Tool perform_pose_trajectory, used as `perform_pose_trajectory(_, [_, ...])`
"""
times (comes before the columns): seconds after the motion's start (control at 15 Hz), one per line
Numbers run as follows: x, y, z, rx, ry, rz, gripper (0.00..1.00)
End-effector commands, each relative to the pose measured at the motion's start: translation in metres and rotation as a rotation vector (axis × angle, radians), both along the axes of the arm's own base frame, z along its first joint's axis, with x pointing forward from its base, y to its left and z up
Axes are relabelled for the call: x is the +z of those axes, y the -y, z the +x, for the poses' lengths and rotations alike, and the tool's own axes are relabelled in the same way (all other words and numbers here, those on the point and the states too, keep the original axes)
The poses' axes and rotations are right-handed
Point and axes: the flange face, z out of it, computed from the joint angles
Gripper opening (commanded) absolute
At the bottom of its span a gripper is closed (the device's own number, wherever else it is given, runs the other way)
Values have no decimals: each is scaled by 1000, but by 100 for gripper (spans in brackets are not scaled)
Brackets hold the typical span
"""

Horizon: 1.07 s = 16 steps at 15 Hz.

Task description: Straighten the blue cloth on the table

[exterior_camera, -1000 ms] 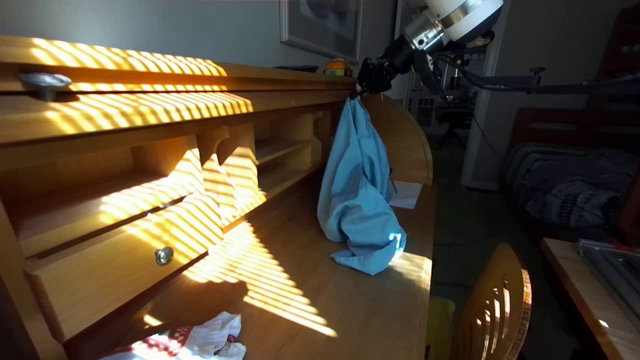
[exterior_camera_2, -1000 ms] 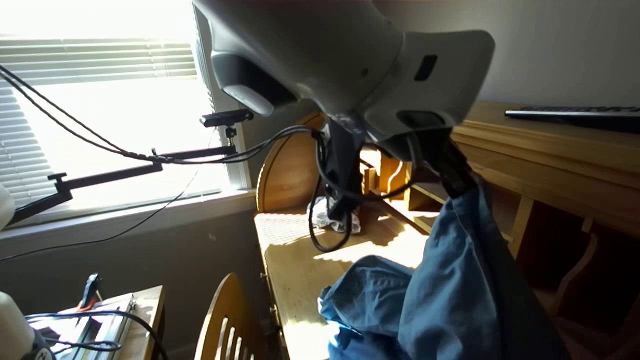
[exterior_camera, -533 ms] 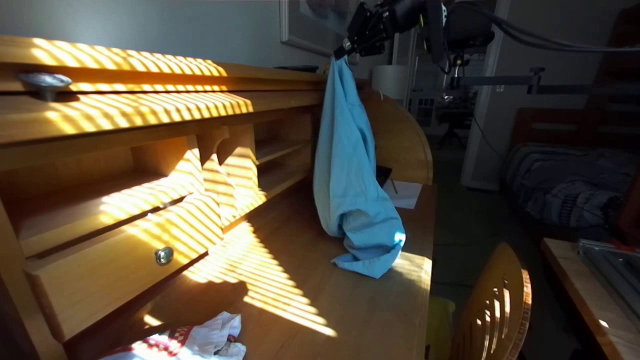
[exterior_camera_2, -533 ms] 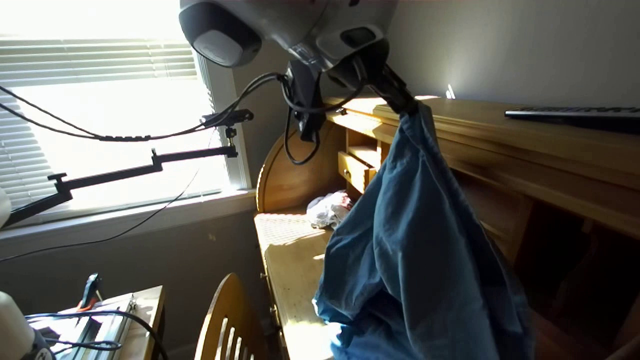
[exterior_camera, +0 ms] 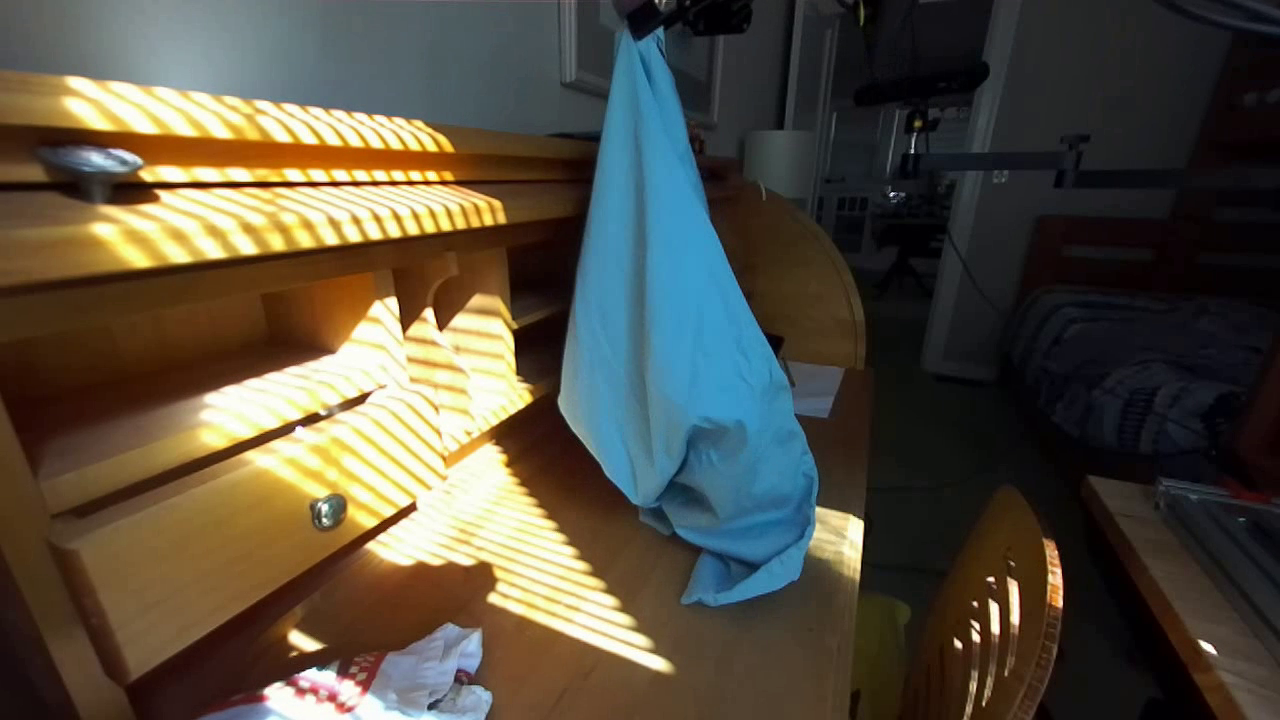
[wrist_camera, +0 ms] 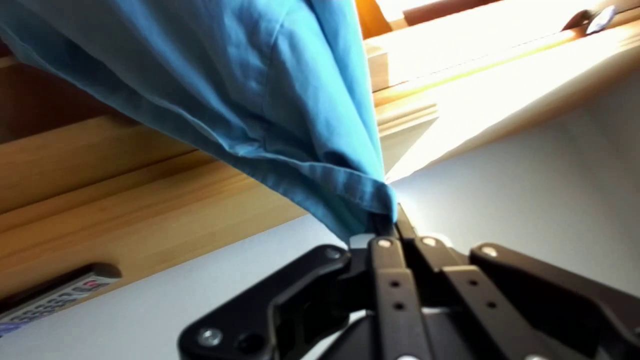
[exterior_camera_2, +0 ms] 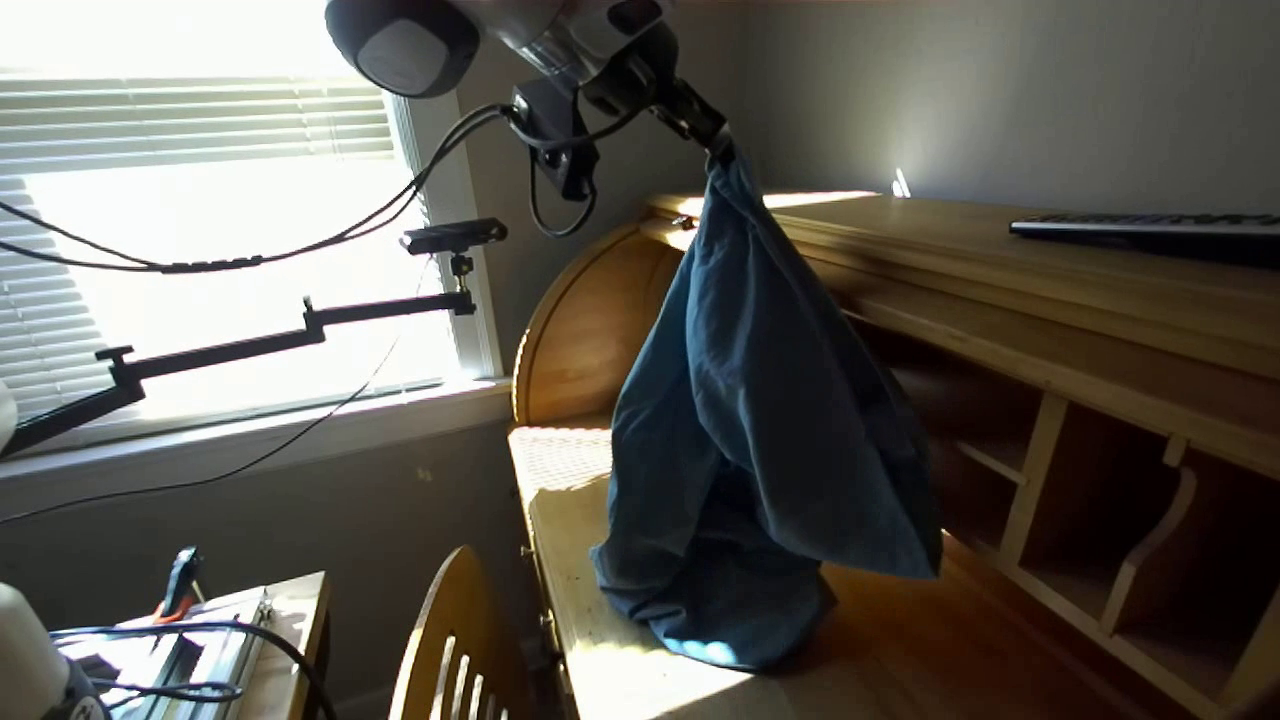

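At far left, in an exterior view, the drawer (exterior_camera: 250, 500) is standing apart from the work. In the foreground, the crumpled white-and-red cloth (exterior_camera: 410, 680) is lying on the table (exterior_camera: 710, 660); the eventual spread should be staying off it.

Next along, the blue cloth (exterior_camera: 660, 330) is hanging as a narrow drape, its top raised above the table and its lower end resting there, doubled under near the front edge. The gripper (wrist_camera: 394, 223), per the wrist view, is pinching it at one hemmed tip. The work is presumably standing at the unfurling stage; the cloth is not yet lying flat.

For a sound result, the gripper should be raising it gently until the doubled part is opening out, then lowering it while drawing it along the table, the resting end serving as anchor. Too sharp a pull would likely be dragging the whole cloth; too quick a release would likely be leaving a heap.

Further right, the paper (exterior_camera: 818, 388) is lying partly hidden behind the cloth. At right, the chair (exterior_camera: 965, 570) is standing beside the table; the cloth should be landing inward of that edge.
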Motion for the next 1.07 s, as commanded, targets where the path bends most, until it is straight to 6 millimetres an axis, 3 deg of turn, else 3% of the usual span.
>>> perform_pose_trajectory(0.0, [21,-39,-3,56,14,-11,1])
perform_pose_trajectory(0.27, [32,-83,-15,78,7,7,1])
perform_pose_trajectory(0.47, [52,-98,-28,49,59,36,1])
perform_pose_trajectory(0.6, [73,-105,-35,29,105,61,1])
perform_pose_trajectory(1.0, [163,-118,-66,-15,340,114,1])
